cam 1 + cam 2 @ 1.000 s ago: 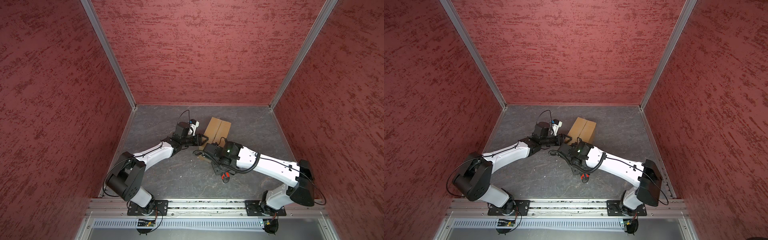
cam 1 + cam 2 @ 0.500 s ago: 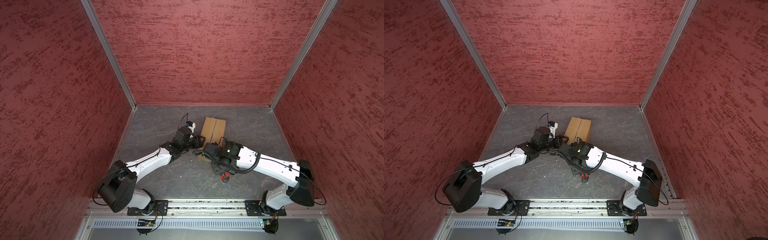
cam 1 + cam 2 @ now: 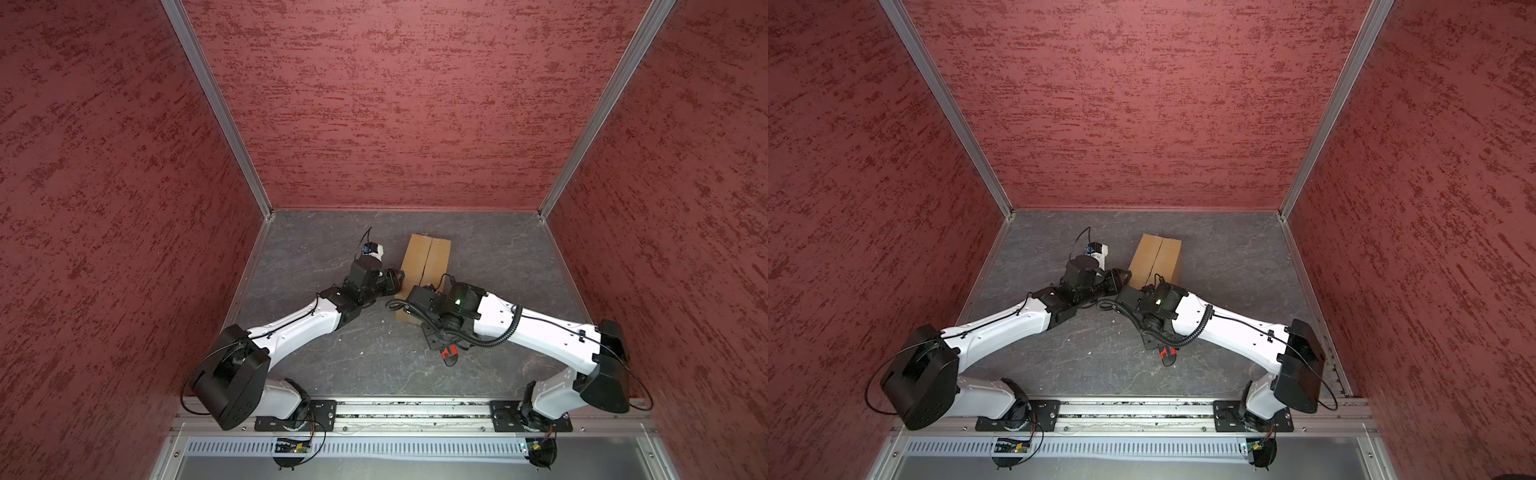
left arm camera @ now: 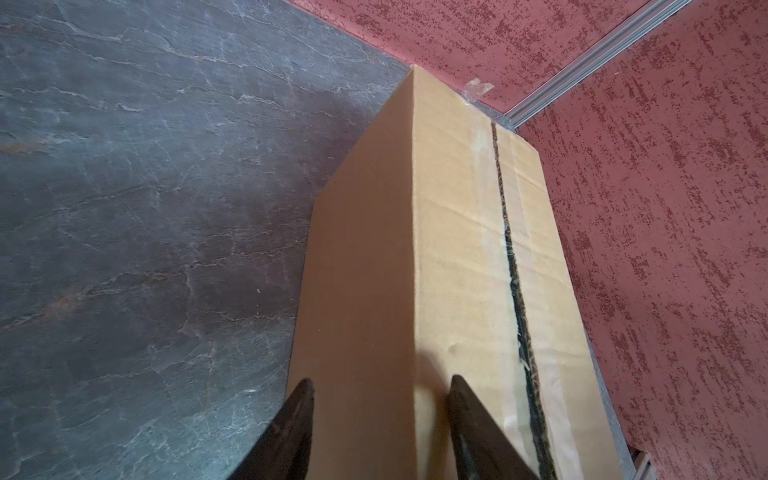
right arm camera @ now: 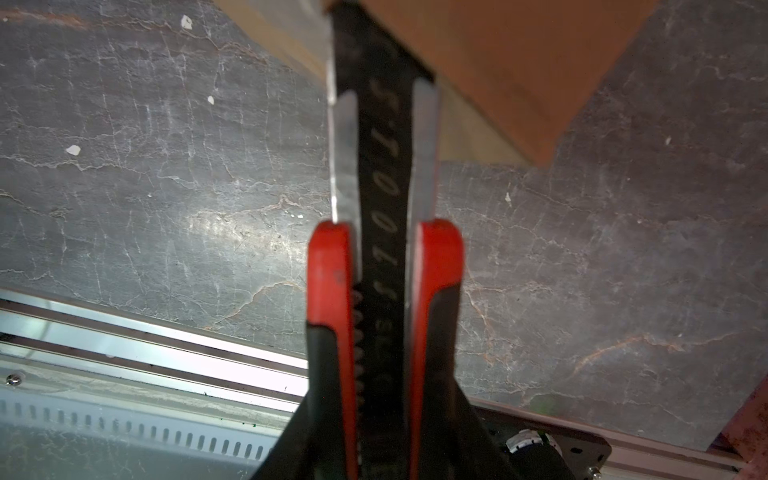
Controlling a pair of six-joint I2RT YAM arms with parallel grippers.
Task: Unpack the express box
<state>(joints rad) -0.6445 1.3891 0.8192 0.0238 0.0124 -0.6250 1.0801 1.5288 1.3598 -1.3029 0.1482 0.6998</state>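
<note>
Left arm [image 3: 291,328] has flattened; left tool [image 4: 380,379] straddles express box [image 4: 457,249] edge.

Top views: high, looking down; both share the whole table [image 3: 498,257].
Left wrist: close along the express box [image 4: 457,249].
Right wrist: close above table.
</note>
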